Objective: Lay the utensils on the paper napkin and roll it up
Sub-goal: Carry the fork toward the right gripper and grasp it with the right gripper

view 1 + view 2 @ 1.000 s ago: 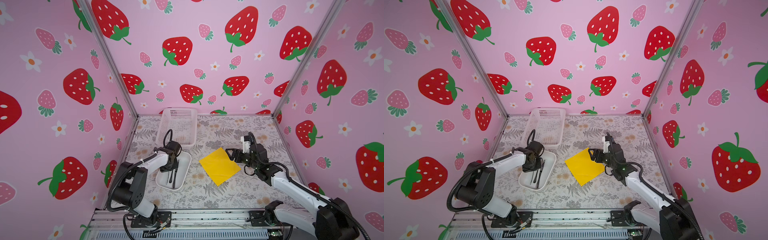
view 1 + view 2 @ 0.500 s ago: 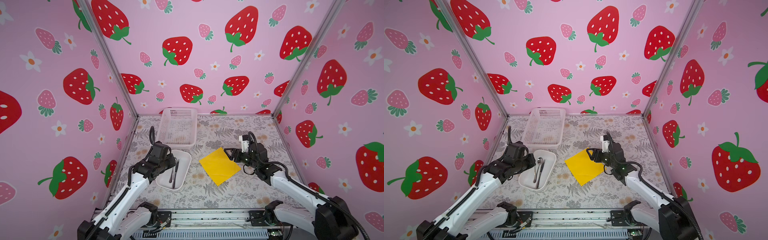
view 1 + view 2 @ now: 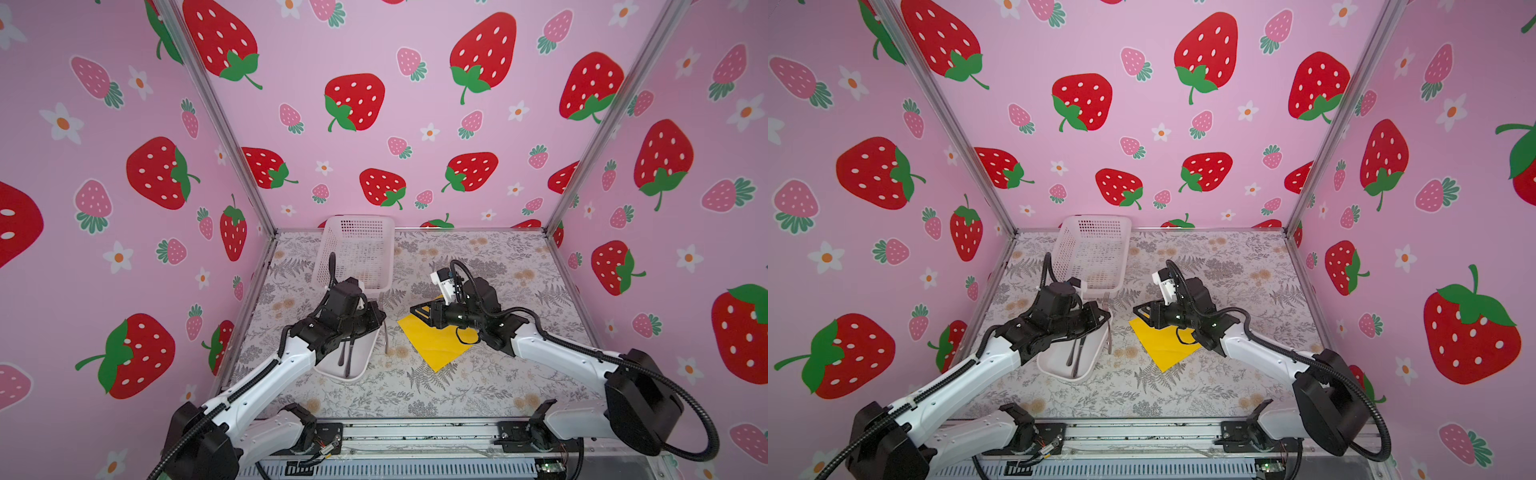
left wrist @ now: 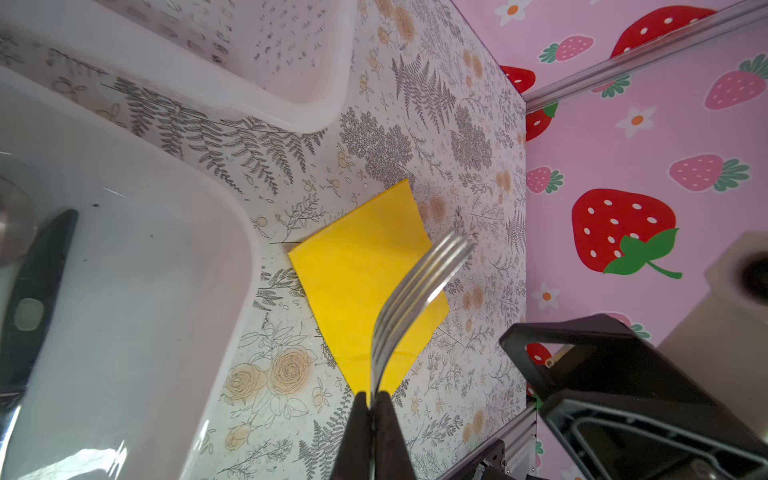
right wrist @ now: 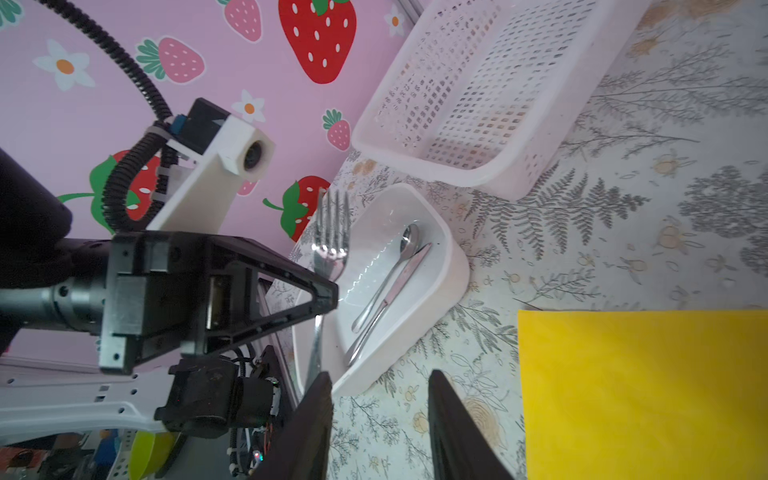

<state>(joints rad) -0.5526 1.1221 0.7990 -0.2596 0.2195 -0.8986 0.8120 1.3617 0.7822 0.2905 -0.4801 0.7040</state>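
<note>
The yellow paper napkin (image 3: 436, 345) (image 3: 1163, 345) (image 4: 357, 282) (image 5: 644, 395) lies flat on the floral table. My left gripper (image 3: 380, 318) (image 3: 1106, 318) (image 4: 374, 401) (image 5: 328, 297) is shut on the fork (image 3: 385, 336) (image 3: 1108, 328) (image 4: 415, 291) (image 5: 330, 232), held roughly level, tines toward the back, between tray and napkin. Spoon (image 5: 390, 274) and knife (image 5: 395, 295) lie side by side in the white tray (image 3: 357, 374) (image 3: 1059, 370) (image 5: 453, 266). My right gripper (image 3: 415, 311) (image 3: 1139, 311) (image 5: 380, 376) hovers over the napkin's far corner, open, nothing between its fingers. The fork's handle end hangs just beside one finger.
A white mesh basket (image 3: 357, 249) (image 3: 1092, 249) (image 5: 478, 104) (image 4: 249, 54) stands at the back, just behind the tray. Pink strawberry walls close in the left, back and right sides. The two grippers face each other a short gap apart.
My left arm has lifted the fork out of the tray and carried it right, toward the napkin. The right gripper's jaws have narrowed and it has edged left toward the fork.
</note>
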